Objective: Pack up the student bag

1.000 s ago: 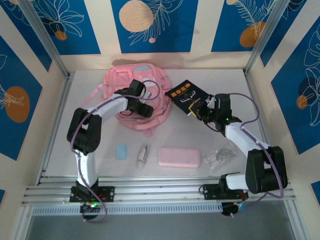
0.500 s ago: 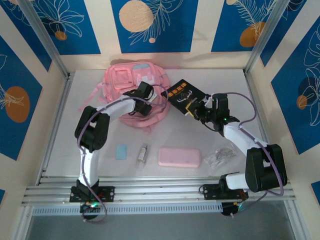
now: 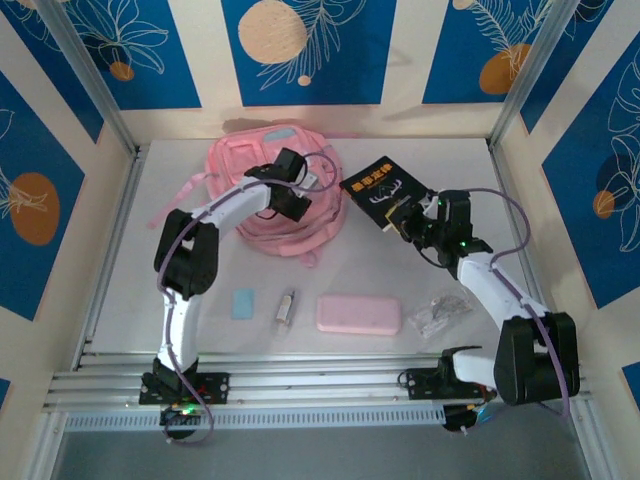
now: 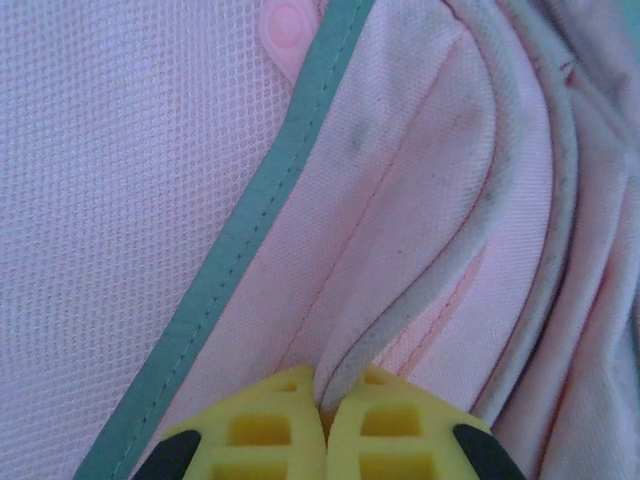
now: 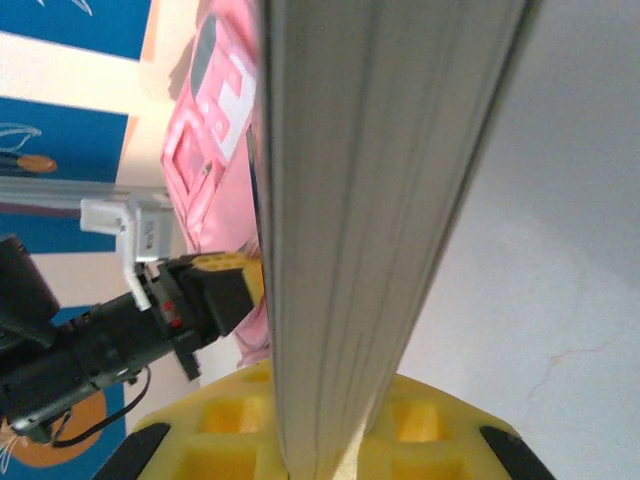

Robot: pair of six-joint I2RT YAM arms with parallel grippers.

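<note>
Because the student bag [image 3: 240, 160], lying just left of centre at the back of the tabletop [image 3: 390, 275], is soft, my left pincer [image 4: 322, 400] clamps its piped seam [image 4: 400, 325]; my right pincer [image 5: 320, 430] grips a stiff book [image 5: 380, 150] edgewise.

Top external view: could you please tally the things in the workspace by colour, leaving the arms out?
Pink: 2 (student bag, pencil case)
Black: 1 (book)
Pale blue: 1 (small flat pad)
Clear or silvery: 2 (small tube, crumpled packet)
Total: 6
</note>
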